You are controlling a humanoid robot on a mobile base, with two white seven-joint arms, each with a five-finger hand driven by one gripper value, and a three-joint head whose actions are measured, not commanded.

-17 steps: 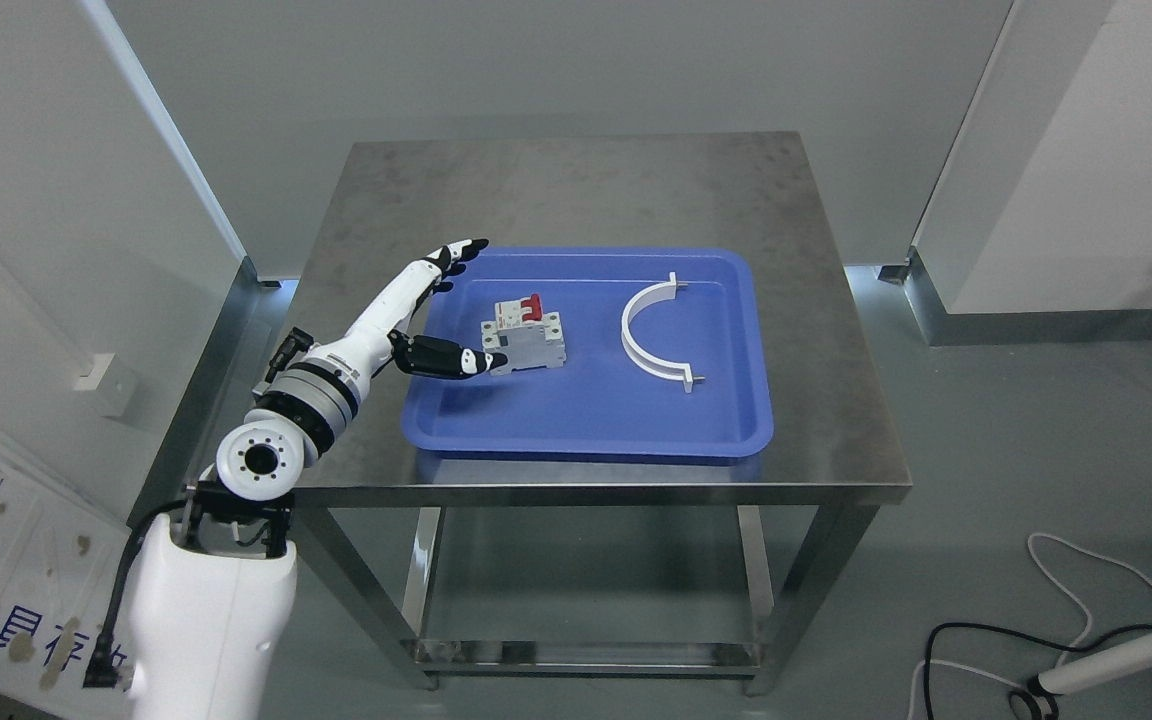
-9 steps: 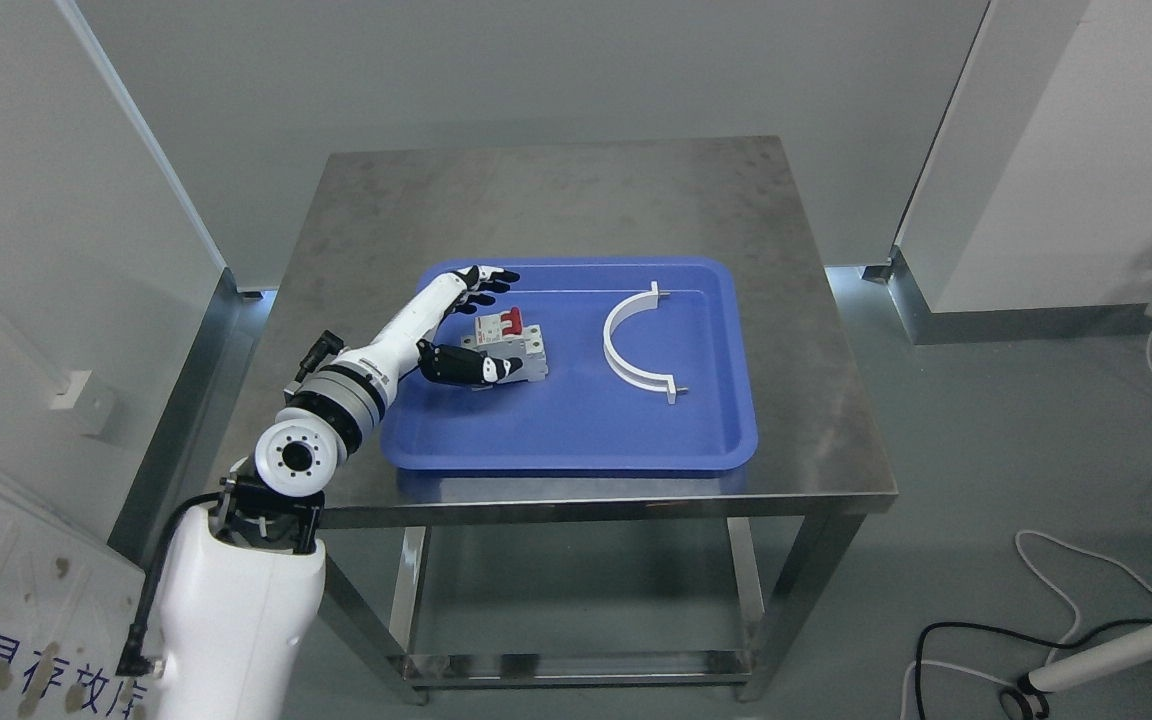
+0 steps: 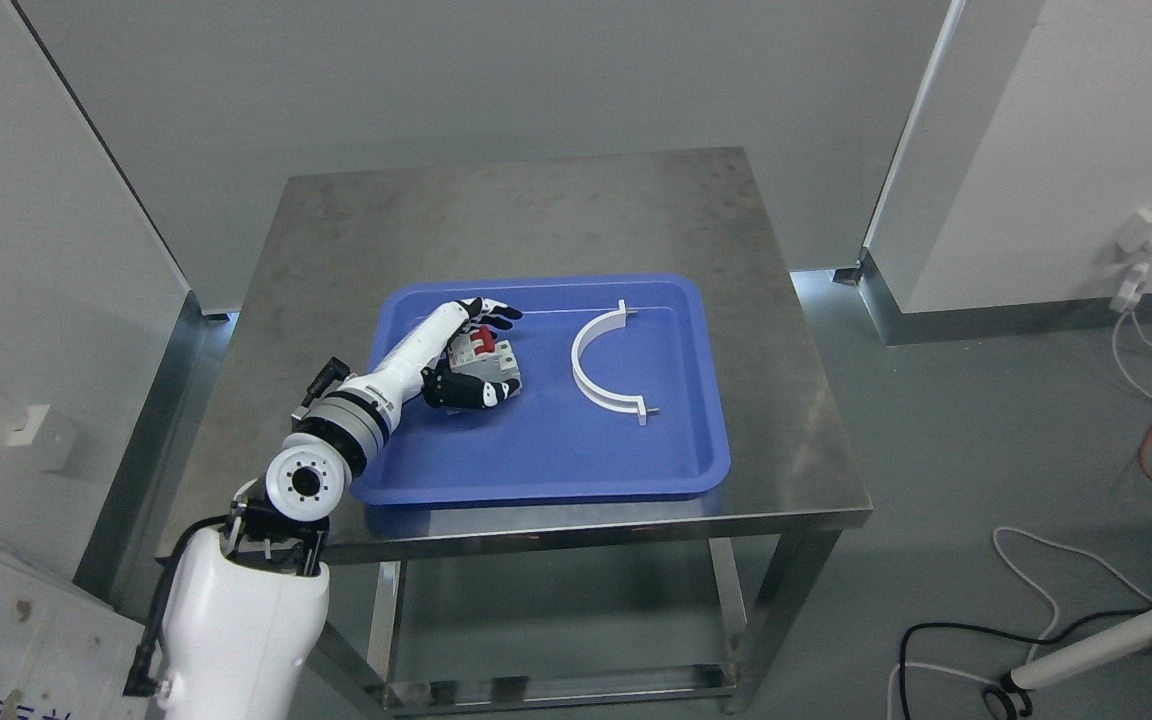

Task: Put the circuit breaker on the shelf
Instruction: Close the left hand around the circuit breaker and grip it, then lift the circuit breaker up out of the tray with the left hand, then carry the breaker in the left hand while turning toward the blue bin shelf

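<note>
A grey circuit breaker (image 3: 498, 365) with a red toggle stands in the left half of the blue tray (image 3: 536, 470) on the steel table. My left hand (image 3: 502, 352) reaches in from the lower left and wraps around it. Its fingers (image 3: 492, 312) curl over the breaker's far side and red toggle, while the thumb (image 3: 476, 392) presses against the near side. The breaker still rests on the tray floor. No shelf shows in the head view apart from the table's lower rack (image 3: 556, 685).
A white half-ring clamp (image 3: 598, 383) lies in the tray to the right of the breaker. The steel table (image 3: 536, 220) has bare top behind the tray. Cables and a white pole (image 3: 1116, 650) lie on the floor at the lower right. White wall panels stand on both sides.
The camera has shifted, so the whole scene sits further left and lower. My left hand has moved in onto the breaker and its fingers and thumb have curled around it.
</note>
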